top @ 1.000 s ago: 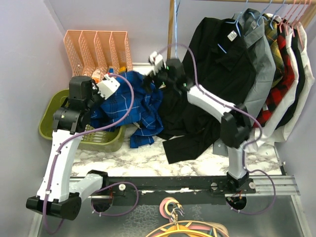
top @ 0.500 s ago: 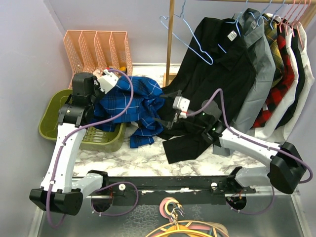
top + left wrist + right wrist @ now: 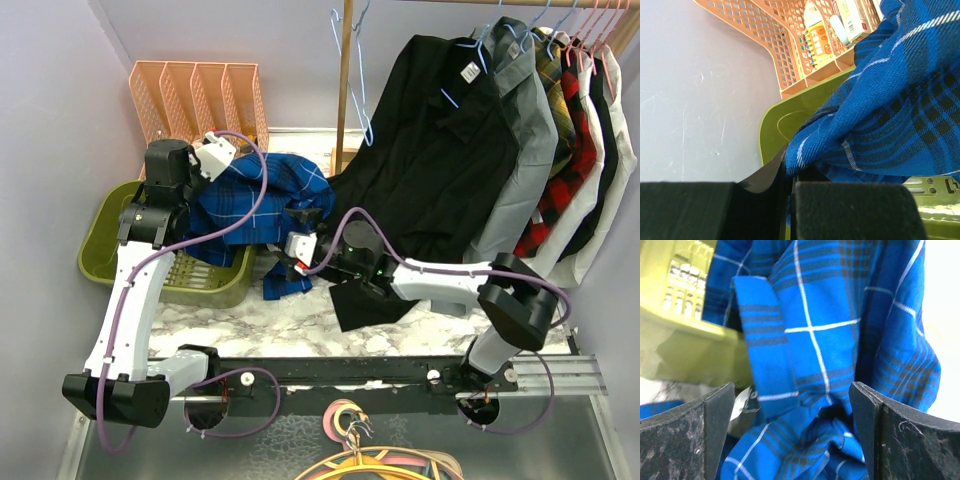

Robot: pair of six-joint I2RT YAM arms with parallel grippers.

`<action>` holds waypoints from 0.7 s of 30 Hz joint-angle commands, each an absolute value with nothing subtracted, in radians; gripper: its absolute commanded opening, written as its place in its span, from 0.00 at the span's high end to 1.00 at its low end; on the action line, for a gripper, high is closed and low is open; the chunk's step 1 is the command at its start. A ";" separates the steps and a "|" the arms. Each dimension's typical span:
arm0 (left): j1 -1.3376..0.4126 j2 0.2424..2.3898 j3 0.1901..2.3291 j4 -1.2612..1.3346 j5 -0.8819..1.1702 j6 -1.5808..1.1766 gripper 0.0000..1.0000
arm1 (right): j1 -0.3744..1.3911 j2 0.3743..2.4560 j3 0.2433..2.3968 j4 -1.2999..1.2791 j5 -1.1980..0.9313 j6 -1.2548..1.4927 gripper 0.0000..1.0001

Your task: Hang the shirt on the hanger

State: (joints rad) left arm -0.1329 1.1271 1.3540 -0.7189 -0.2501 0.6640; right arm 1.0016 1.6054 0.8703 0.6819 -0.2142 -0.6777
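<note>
Royal-blue plaid shirt (image 3: 270, 205) is draped from olive-green plastic basket (image 3: 105, 225) onto marble counter (image 3: 290, 325), pinched in left gripper (image 3: 788, 175) jaws. Right gripper (image 3: 792, 405) jaws are spread before it. Small cartons (image 3: 815, 35) are held in peach mesh organiser (image 3: 790, 50).

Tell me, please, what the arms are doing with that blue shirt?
The left end effector is shut on the blue plaid shirt, holding it above the green basket. The right end effector is open and faces the shirt's lower folds. The light-blue hanger hangs bare by the wooden post, so the shirt is not on it yet.
</note>
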 commanded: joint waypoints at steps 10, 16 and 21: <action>-0.118 1.111 1.359 -0.710 -0.262 0.655 1.00 | 1.015 1.819 1.094 0.686 -0.049 -0.732 0.43; -0.116 1.115 1.333 -0.707 -0.255 0.653 1.00 | 1.015 1.807 1.094 0.628 -0.081 -0.726 0.49; -0.116 1.123 1.331 -0.705 -0.250 0.649 1.00 | 1.015 1.761 1.061 0.557 -0.158 -0.686 0.23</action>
State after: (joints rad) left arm -0.1234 1.1267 1.3327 -0.7223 -0.2504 0.6628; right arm 1.0088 1.8065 1.0668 0.6250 -0.1013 -0.7147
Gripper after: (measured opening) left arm 0.027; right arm 0.706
